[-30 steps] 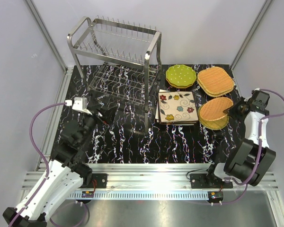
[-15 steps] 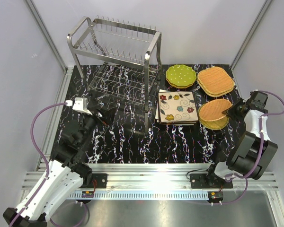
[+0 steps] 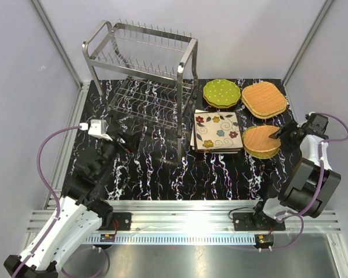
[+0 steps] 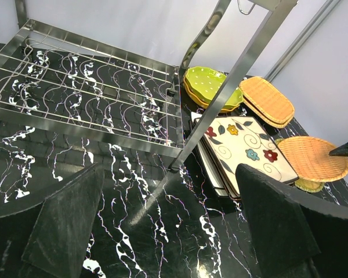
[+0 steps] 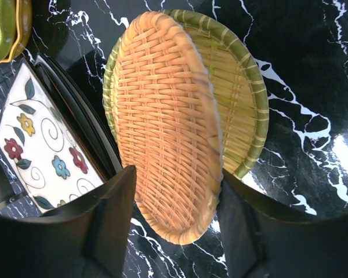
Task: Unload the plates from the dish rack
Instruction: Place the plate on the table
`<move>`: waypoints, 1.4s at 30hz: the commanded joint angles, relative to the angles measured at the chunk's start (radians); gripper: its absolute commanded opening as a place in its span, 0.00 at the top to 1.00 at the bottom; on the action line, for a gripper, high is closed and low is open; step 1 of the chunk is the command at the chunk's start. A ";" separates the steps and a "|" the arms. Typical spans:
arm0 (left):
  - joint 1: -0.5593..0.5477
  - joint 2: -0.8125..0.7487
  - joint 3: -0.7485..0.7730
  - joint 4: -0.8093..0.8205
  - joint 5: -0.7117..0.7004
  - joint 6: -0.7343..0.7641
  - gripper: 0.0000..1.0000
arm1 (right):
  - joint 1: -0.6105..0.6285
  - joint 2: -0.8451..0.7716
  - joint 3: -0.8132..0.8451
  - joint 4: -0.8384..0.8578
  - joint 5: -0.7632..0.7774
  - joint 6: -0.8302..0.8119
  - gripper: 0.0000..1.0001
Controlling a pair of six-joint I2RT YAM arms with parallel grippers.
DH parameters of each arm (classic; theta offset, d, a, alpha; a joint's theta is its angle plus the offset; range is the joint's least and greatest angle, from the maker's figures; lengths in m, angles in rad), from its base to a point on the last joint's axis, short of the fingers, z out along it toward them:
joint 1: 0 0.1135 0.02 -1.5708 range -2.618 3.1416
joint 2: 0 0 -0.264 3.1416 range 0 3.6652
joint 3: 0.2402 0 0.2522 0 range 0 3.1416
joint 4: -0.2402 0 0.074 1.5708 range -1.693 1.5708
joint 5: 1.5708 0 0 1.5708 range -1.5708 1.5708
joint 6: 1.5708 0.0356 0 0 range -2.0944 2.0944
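The right arm's fingers (image 5: pixel 104 226) are standing about half apart. The near rim of a round orange-tan woven wicker plate (image 5: pixel 162 121) is sitting in the gap between them, and they do not appear to be pinching it. In the overhead view this plate is tilted over a green-rimmed wicker plate (image 5: pixel 246 98), just left of the fingers on the rack side. A straight pull back to the right looks like the way clear. The plate is round, so no long axis matters here.

Beyond it, the square cream plates with coloured flowers (image 3: pixel 217 132) are resting just beside this pile. Behind them are sitting the small round green dotted plates (image 3: pixel 221 92) and a stack of squarer orange-tan wicker plates (image 3: pixel 264 98). All of them are lying on the black marbled counter (image 3: pixel 162 168).

The tall two-tier steel wire dish rack (image 3: pixel 142 69) is standing to their left, showing no plates on either tier, so the unloading looks finished.

The left arm's fingers (image 4: pixel 64 231) are gaping fully wide with nothing between them. They are hovering in front of the rack, nearer to it than the right arm's.
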 commanded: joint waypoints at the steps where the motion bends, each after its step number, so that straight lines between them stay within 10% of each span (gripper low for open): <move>1: 0.004 -0.014 0.005 0.024 -0.018 0.014 0.01 | -0.011 0.009 -0.002 0.009 -0.006 -0.042 0.36; 12: 0.007 -0.037 -0.001 -0.005 -0.031 0.008 0.01 | -0.016 0.056 0.000 -0.007 0.021 -0.122 0.04; 42: 0.010 -0.024 0.068 -0.121 -0.132 -0.054 0.01 | -0.015 0.022 0.084 -0.116 0.044 -0.372 0.00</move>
